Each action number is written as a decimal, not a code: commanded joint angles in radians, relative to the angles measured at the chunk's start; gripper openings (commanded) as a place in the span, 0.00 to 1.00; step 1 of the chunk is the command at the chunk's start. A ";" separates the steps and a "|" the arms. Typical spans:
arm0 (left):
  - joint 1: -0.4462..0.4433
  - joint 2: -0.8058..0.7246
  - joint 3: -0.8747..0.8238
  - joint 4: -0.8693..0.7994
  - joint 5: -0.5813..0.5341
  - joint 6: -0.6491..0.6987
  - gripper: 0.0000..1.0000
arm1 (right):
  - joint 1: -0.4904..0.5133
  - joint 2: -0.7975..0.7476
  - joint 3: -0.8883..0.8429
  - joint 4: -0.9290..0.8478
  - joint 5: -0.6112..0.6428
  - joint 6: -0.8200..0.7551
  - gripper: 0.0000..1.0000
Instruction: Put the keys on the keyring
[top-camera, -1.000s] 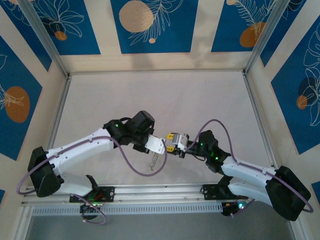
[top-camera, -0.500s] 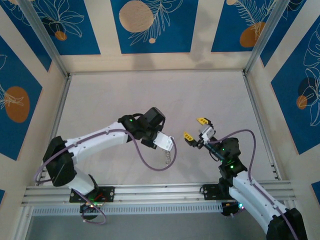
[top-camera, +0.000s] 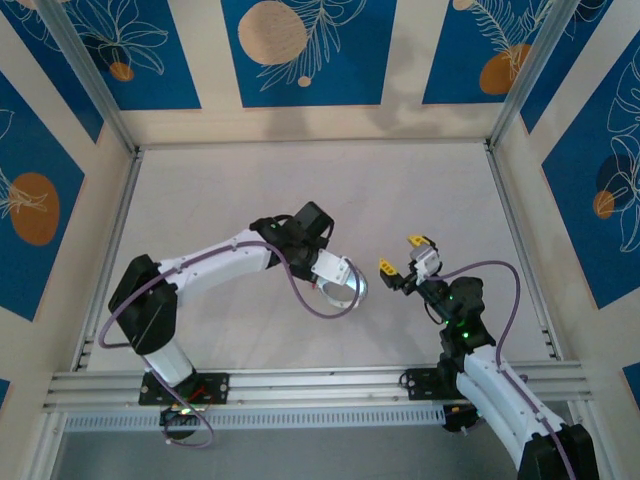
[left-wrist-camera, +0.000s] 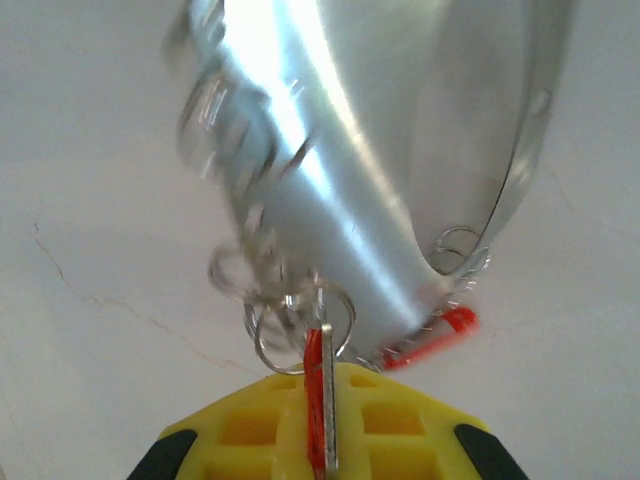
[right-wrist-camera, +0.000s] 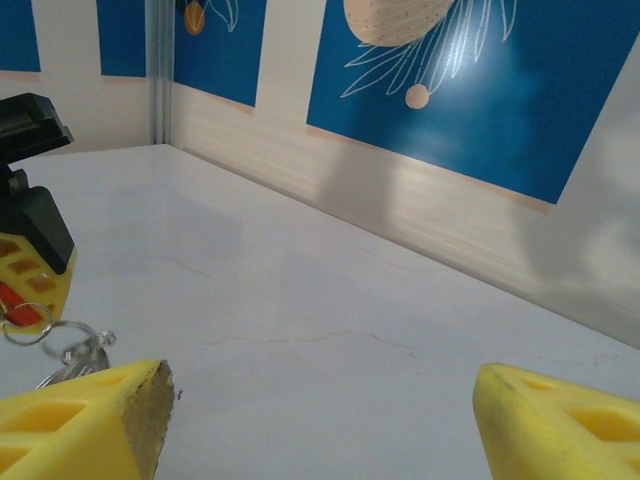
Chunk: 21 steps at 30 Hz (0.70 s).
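Now the left tool (top-camera: 347, 286) clamps a key (left-wrist-camera: 318, 400), ringed end outward.

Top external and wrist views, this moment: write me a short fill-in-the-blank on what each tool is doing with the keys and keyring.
1. The right tool is ___, with nothing in it.
2. The left tool is shut on a key whose head is coloured ___.
3. The motion-blurred keyring dangles from the ___ tool.

Missing words: open; red; left.
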<state>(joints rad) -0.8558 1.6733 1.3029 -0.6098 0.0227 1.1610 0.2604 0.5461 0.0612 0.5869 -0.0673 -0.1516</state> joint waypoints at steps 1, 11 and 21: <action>0.029 0.002 0.006 -0.018 -0.001 0.020 0.00 | -0.014 -0.017 -0.040 0.012 -0.002 0.034 0.79; 0.134 0.010 0.011 -0.050 -0.029 0.021 0.00 | -0.029 -0.035 -0.057 0.001 -0.009 0.043 0.79; 0.258 0.092 0.008 -0.053 -0.023 0.020 0.00 | -0.032 -0.051 -0.088 0.001 0.008 0.050 0.79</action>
<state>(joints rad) -0.6220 1.7336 1.3029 -0.6361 -0.0025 1.1629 0.2329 0.5133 0.0162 0.5816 -0.0700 -0.1226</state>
